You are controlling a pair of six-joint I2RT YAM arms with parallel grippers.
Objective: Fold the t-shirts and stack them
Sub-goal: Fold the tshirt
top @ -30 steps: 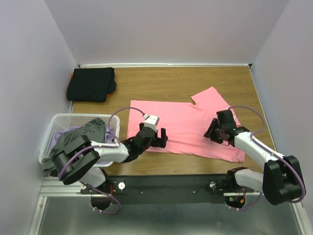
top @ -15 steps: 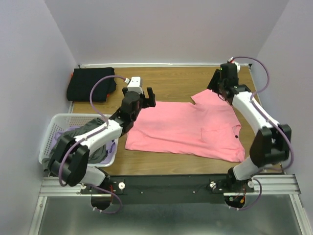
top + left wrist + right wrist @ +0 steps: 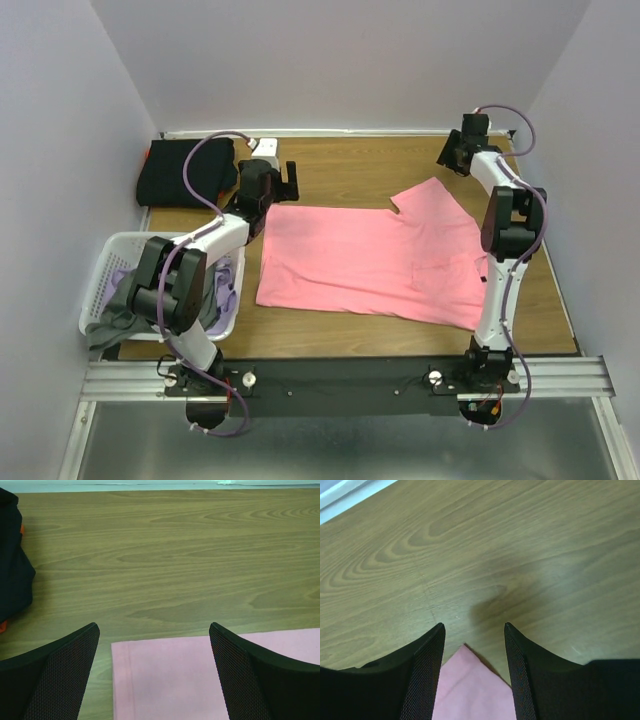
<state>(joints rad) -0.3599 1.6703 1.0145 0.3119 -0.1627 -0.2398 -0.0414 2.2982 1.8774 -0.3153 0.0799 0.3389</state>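
Hovering spread and empty, the left gripper (image 3: 153, 630) frames the pink tee (image 3: 365, 262) at its far-left corner; the right gripper (image 3: 473, 626), likewise spread, straddles its far-right tip; the tee lies flat mid-table. Closing too shallow could miss the thin edge, skewing the fold.

Wood-grain tabletop (image 3: 350, 165), enclosed on three sides by plain pale lavender walls (image 3: 340, 60). A white strip (image 3: 340, 132) lines the far edge. An aluminium rail (image 3: 112, 378) runs along the near edge. Lighting is even and diffuse.
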